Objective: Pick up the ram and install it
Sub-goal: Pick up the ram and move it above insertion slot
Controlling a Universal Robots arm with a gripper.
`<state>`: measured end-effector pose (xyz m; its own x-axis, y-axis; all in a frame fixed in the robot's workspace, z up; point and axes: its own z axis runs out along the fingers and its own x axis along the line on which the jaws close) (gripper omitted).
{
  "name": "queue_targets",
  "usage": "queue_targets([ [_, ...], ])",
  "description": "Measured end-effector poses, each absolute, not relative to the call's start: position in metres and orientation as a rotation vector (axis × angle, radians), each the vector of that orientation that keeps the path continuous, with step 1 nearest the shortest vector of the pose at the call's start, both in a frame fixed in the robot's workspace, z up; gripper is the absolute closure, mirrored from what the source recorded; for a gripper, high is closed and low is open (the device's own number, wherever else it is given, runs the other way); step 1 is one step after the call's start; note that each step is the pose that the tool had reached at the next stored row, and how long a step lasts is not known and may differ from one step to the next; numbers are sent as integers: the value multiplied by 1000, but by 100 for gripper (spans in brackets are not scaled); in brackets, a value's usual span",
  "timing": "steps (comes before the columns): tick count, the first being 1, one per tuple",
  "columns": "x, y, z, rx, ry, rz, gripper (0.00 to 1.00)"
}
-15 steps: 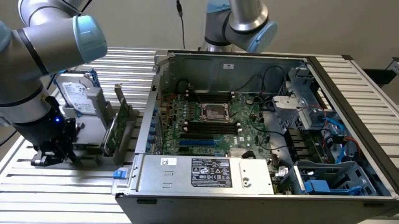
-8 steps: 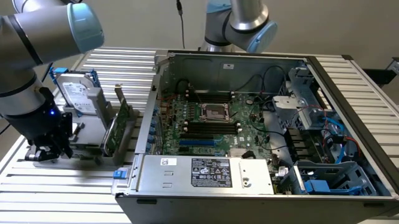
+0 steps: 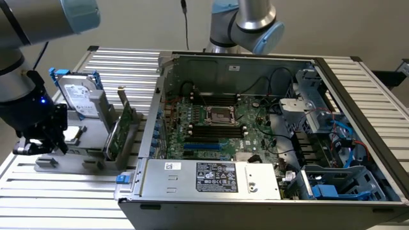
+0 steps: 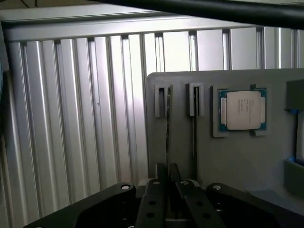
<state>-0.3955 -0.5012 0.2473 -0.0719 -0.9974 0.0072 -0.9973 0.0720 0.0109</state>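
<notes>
The ram shows edge-on as a thin dark strip lifted out of its slot in the grey holder. My gripper is right over it, its two black fingers closed together on the strip's near end. In the exterior view the gripper hangs low over the holder's end on the exterior view's left, hiding the ram. The black memory slots lie on the green motherboard inside the open computer case, well off to the exterior view's right of the gripper.
A second thin strip stands in the neighbouring slot. A square silver processor sits on the holder beside it. A hard drive and a green expansion card stand upright on the holder, between the gripper and the case. A ribbed metal table carries everything.
</notes>
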Motion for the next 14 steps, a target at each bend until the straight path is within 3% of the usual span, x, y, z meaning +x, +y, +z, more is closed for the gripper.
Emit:
queue_targets([
  [14,-394,-498,311,2161,-2262,-5,85],
])
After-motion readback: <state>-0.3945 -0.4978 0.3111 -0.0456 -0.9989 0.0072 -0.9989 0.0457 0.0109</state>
